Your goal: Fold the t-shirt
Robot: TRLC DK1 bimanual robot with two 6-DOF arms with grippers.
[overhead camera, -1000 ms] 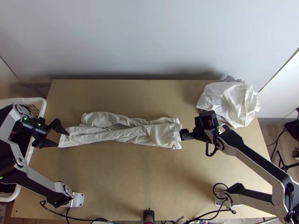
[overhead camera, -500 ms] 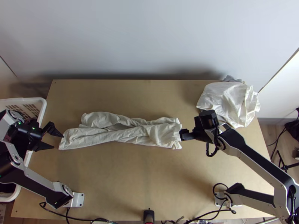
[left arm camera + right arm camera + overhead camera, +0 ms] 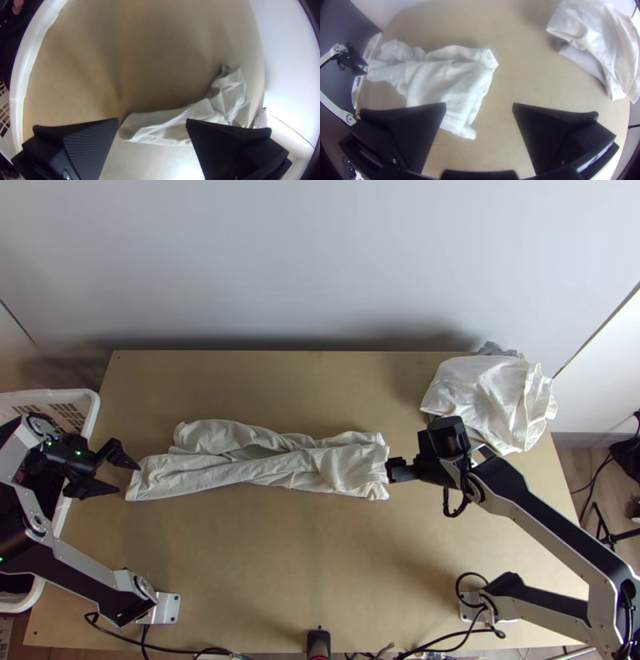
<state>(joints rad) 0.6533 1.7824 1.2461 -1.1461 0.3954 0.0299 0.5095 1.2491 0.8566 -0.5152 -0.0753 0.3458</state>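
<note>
Across the middle of the table (image 3: 312, 564) lay the bunched t-shirt (image 3: 344, 468), left gripper (image 3: 128, 478) at nine o'clock, right gripper (image 3: 479, 105) at three, both spread apart, and good folding probably needed every layer pinched evenly

From high, the top view looks steeply down on the table (image 3: 256, 564)

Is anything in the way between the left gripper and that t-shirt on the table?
Nothing visible is. The left gripper is open, right by one end of the t-shirt. The white basket is on the side away from the shirt.
</note>
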